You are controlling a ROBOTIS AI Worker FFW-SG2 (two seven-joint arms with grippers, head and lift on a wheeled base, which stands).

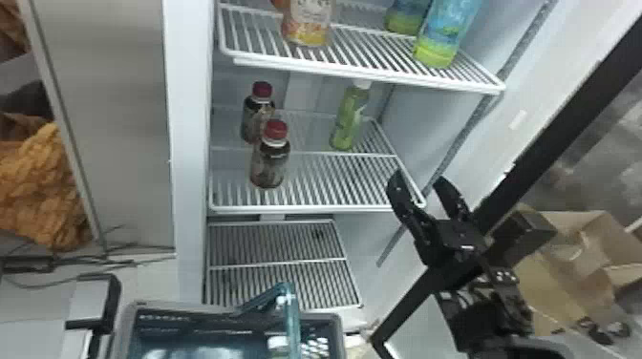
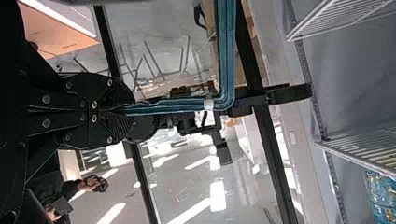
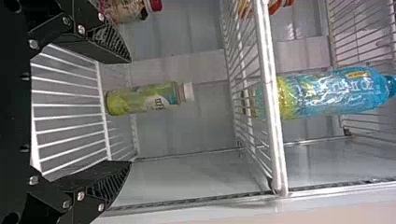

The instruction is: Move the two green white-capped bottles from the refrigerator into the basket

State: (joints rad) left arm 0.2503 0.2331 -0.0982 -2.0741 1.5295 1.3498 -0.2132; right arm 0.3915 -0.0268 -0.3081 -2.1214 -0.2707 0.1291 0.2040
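Observation:
In the head view, a green white-capped bottle stands on the middle shelf. Below and to the right of it, my right gripper is open and empty at the shelf's front right corner. From the right wrist, the green bottle is beyond the open right gripper, between the lines of its two fingers and not touched. The basket is low in front of the refrigerator, its teal handle raised; a small white and greenish item inside is unclear. My left gripper is shut on that handle.
Two red-capped dark bottles stand left on the same shelf. The upper shelf holds an orange-yellow bottle and blue-green bottles. A black-framed door and cardboard boxes are at the right.

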